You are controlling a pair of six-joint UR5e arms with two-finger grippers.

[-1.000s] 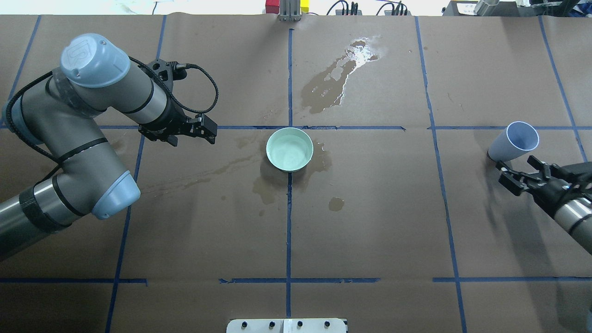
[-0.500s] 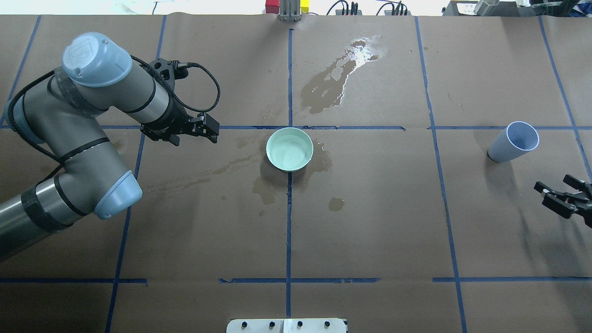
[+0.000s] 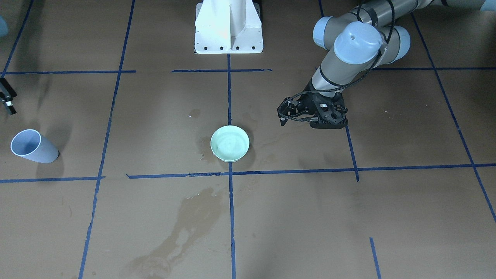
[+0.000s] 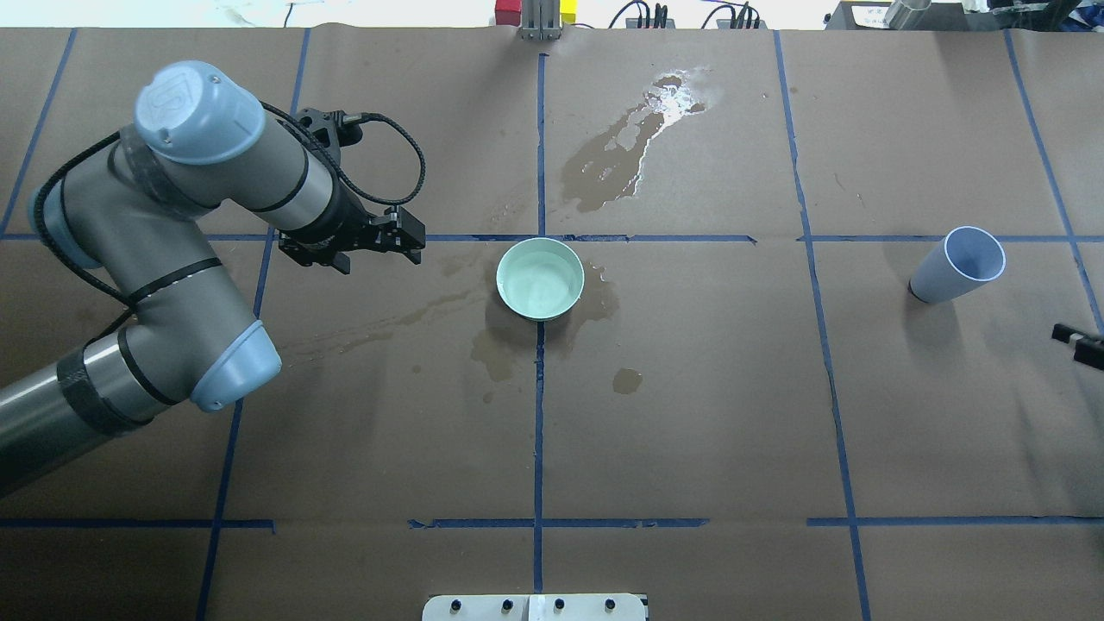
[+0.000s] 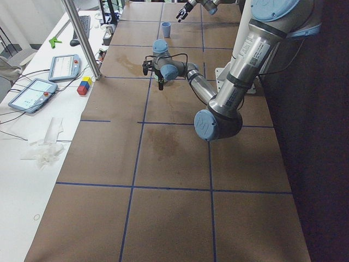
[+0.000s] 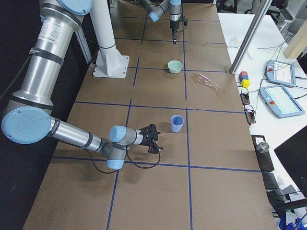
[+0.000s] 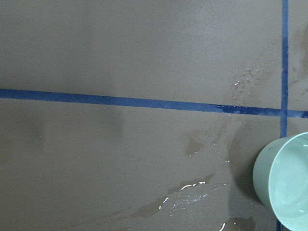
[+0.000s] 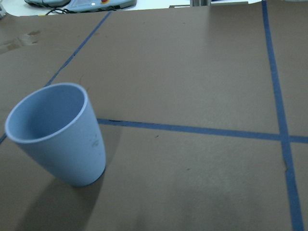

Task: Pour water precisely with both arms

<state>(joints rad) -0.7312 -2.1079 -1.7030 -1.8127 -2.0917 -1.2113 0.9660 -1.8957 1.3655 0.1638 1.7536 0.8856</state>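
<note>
The left end effector point(image 4: 410, 235) hangs low over the worktop, just beside the bowl on the robot's left and apart from it. Its black fingers are spread wide. The right end effector point(image 4: 1076, 341) shows only its tips at the edge of the overhead view; in the side view its fingers stand spread with nothing between them, near the cup but not touching it.

The brown paper-covered worktop point(image 4: 690, 431) is divided into squares by blue tape lines point(image 4: 538, 431). The silver-grey left arm point(image 4: 172, 224) with pale blue joint caps bends across its left half; the right arm point(image 6: 72, 134) lies low along the near edge in the right side view. A glinting wet puddle point(image 4: 617, 164) spreads on the paper beyond the bowl, and darker damp stains ring the bowl's foot.

The mint-green round plastic bowl point(image 4: 499, 280) stands upright on the central tape crossing. No water can be seen inside it. The pale blue tapered plastic cup point(image 4: 931, 278) stands upright far to the robot's right.
</note>
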